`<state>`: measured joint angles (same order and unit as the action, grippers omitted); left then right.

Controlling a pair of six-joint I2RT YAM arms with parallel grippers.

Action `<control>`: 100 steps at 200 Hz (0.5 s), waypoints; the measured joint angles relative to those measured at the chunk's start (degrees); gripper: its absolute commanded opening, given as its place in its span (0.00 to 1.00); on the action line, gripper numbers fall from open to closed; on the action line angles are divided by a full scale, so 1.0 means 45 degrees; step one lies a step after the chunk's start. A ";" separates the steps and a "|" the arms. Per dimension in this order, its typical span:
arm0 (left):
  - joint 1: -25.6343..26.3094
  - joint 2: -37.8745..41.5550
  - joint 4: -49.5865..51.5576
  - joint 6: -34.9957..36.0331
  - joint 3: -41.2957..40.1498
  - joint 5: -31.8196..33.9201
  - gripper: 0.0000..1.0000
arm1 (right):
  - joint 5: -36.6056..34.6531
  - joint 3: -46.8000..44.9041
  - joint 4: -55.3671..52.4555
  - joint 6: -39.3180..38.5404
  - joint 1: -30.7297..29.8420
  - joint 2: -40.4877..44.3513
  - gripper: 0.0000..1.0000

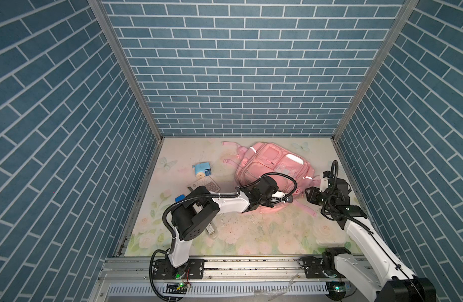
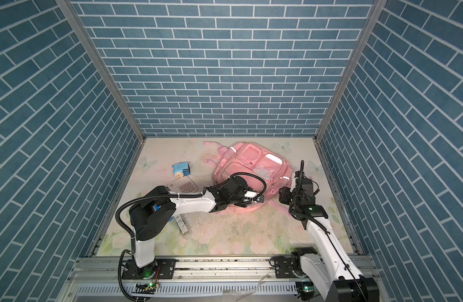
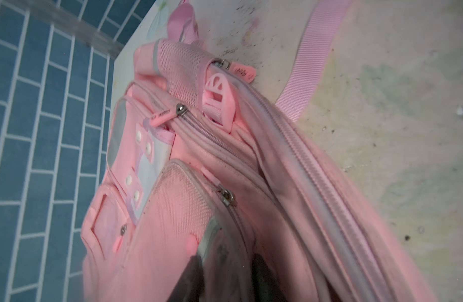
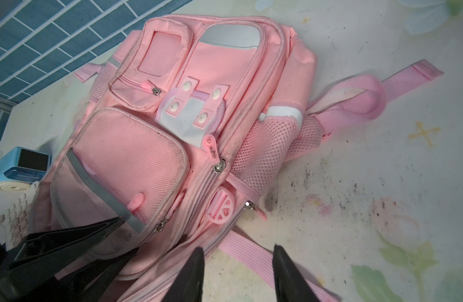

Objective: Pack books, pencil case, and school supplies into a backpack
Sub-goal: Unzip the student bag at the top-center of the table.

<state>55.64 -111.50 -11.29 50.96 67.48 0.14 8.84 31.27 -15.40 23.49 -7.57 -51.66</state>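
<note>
Even, diffuse light from above, no hard hotspots except on the reflective strip. Both top views are sharp, but the wide lens splays the brick walls [image 1: 238, 78] outward toward the edges. Shadows are soft: one under the left arm [image 1: 230, 204] on the desk [image 1: 264, 235], one along the backpack's [image 1: 256, 162] near-left side. Left wrist view is mushy: close fabric smeared, pink oversaturated, lower corners blurred, jaws dark and out of focus. Right wrist view is crisper, with mesh and zips readable and jaws near-black silhouettes. Reflective strip [image 4: 99, 184] reads flat grey up close, but glares white in both top views.
</note>
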 measured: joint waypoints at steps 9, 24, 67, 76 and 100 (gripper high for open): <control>0.0015 0.0000 -0.0010 -0.0058 0.0000 0.0034 0.03 | 0.0005 0.0000 0.0005 -0.0010 0.0000 0.0005 0.44; 0.0024 0.0000 -0.0029 -0.0165 0.0024 0.0078 0.00 | 0.0058 0.0000 0.0029 -0.0117 0.0005 0.0005 0.44; 0.0010 0.0170 -0.0083 -0.0350 -0.0010 0.0087 0.00 | 0.0306 0.0000 0.0287 -0.0670 0.0010 0.0126 0.44; -0.0015 0.0359 -0.0151 -0.0379 -0.0117 0.0053 0.00 | 0.0330 0.0000 0.0350 -0.0767 0.0005 0.0155 0.44; -0.0136 0.1171 -0.0384 -0.0413 -0.0612 -0.0049 0.00 | 0.0321 0.0151 0.0384 -0.0986 0.0010 0.0024 0.44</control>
<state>55.02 -106.24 -13.02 49.10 64.73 -0.08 10.28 31.94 -13.67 19.05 -7.53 -51.55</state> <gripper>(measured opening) 0.085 0.441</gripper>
